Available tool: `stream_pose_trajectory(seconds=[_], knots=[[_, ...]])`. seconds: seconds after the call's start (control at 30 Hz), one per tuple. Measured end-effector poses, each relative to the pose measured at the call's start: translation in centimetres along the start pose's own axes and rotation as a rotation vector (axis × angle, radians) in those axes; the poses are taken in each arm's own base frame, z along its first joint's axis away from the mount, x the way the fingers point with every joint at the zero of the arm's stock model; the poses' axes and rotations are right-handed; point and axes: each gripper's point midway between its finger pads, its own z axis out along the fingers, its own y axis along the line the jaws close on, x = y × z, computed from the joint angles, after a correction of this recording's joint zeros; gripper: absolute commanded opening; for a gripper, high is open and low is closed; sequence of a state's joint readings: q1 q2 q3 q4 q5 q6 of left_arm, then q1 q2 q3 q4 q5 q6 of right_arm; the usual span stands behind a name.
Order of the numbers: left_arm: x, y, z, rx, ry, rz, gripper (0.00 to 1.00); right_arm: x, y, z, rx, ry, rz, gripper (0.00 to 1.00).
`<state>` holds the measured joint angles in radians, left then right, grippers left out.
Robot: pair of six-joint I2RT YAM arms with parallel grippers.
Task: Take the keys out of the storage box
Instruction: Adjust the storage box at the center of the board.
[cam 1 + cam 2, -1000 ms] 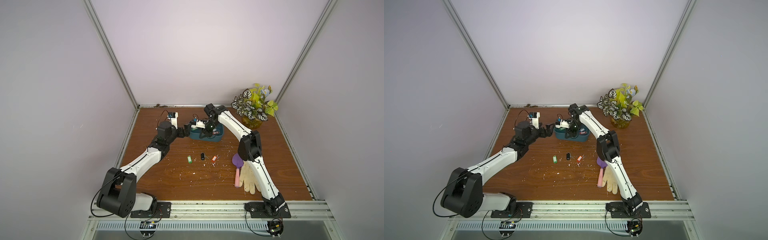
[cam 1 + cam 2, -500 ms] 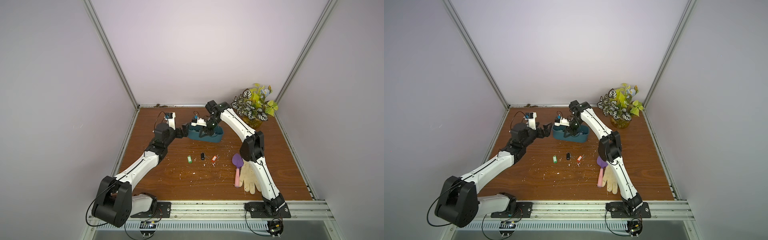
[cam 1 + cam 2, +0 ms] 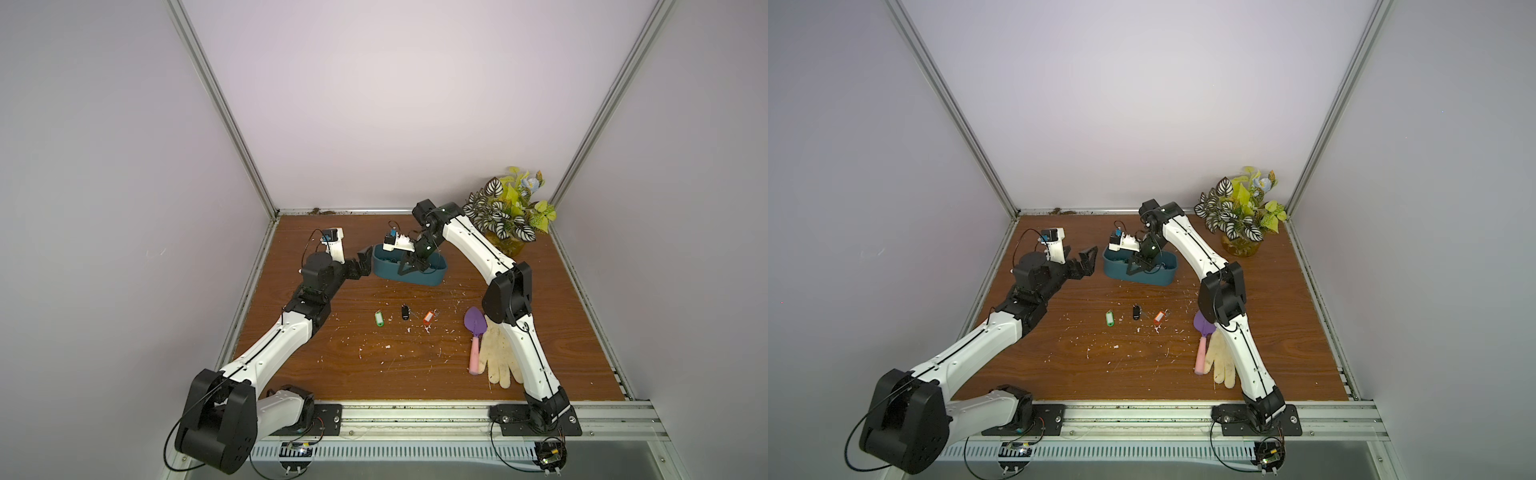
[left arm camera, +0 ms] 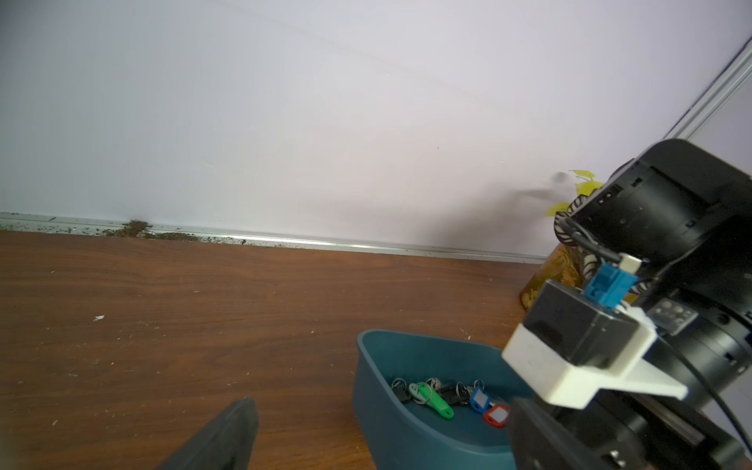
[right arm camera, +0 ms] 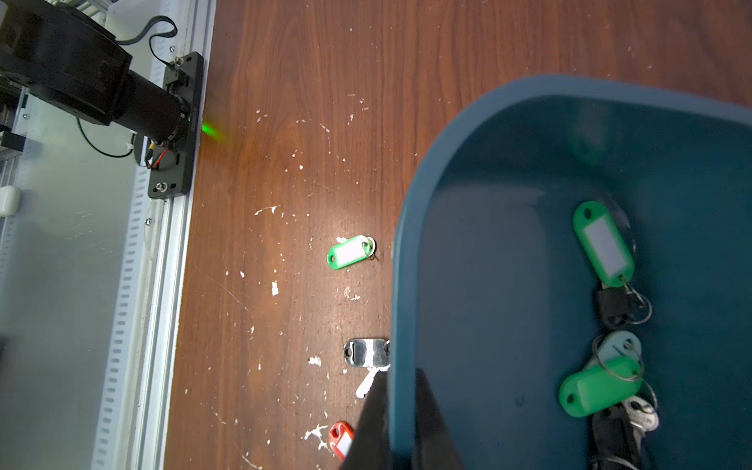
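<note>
Jaws of the right pincer point(image 5: 401, 376) were pressed onto the rim of the storage box point(image 5: 488, 285), one inside the wall and one outside, on its 6 o'clock side. Only the right wrist view made that grip plain (in both top views the wrist covered it). Just off the box's 9 o'clock end the left pincer point(image 3: 362, 264) stood spread wide, holding nothing; the left wrist view caught both dark fingers point(image 4: 228, 435) of it. Dark teal, shallow and round-cornered, the box sat at 12 o'clock on the table point(image 3: 374, 365). At one end of its floor the keys point(image 5: 606, 325) lay bunched: two green tags, a pale one and black ones in the right wrist view, while the left wrist view added a blue tag point(image 4: 479, 401) and a red tag point(image 4: 497, 416). At the box's 6 o'clock, out on the table, lay a green-tagged key point(image 3: 378, 318), a black-tagged key point(image 3: 405, 312) and an orange-tagged key point(image 3: 428, 317).
</note>
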<state>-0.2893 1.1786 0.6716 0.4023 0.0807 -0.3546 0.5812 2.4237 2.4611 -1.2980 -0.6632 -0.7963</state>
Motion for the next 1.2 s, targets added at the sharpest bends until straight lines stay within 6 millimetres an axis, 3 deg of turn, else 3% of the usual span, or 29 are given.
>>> stream_pose_trajectory(seconds=[0.2, 0.47, 0.53, 0.63, 0.7, 0.73, 0.77, 0.87, 0.97, 1.0, 1.03, 1.1, 1.2], knots=[[0.0, 0.5, -0.1, -0.019, -0.004, -0.006, 0.99, 1.1, -0.6, 1.3, 0.003, 0.027, 0.047, 0.05], [-0.1, 0.7, -0.1, -0.027, -0.008, -0.014, 0.99, 3.7, -2.8, 4.6, 0.096, 0.101, 0.093, 0.12], [-0.1, 0.8, -0.1, -0.028, -0.008, -0.015, 0.99, 4.0, -2.9, 4.9, 0.123, 0.106, 0.082, 0.23], [-0.1, 0.8, -0.1, -0.03, -0.009, -0.015, 0.99, 4.6, -2.8, 4.9, 0.158, 0.109, 0.087, 0.3], [-0.2, 0.9, -0.1, -0.032, -0.01, -0.017, 0.99, 5.2, -2.8, 4.8, 0.175, 0.113, 0.102, 0.46], [-0.2, 1.0, -0.1, -0.033, -0.011, -0.017, 0.99, 5.4, -2.7, 4.7, 0.184, 0.108, 0.109, 0.65], [-0.2, 1.0, -0.1, -0.033, -0.011, -0.018, 0.99, 5.5, -2.6, 4.4, 0.197, 0.096, 0.118, 0.69], [-0.1, 1.0, 0.1, -0.03, -0.011, -0.02, 0.99, 5.0, -1.9, 2.6, 0.253, 0.034, 0.136, 0.7], [0.4, 1.1, 0.6, -0.023, 0.004, -0.028, 0.99, 3.8, -1.5, -0.8, 0.36, -0.087, 0.177, 0.65], [0.7, 1.2, 0.8, -0.023, 0.011, -0.033, 0.99, 3.4, -1.4, -1.8, 0.39, -0.133, 0.198, 0.59], [1.1, 1.3, 1.1, -0.019, 0.022, -0.038, 0.99, 3.0, -1.7, -3.2, 0.435, -0.2, 0.237, 0.54], [2.0, 1.3, 1.7, -0.009, 0.047, -0.047, 0.99, 2.9, -2.5, -5.2, 0.498, -0.307, 0.312, 0.56], [3.7, 1.3, 2.6, 0.011, 0.096, -0.061, 0.99, 4.3, -4.9, -6.4, 0.594, -0.407, 0.454, 0.55]])
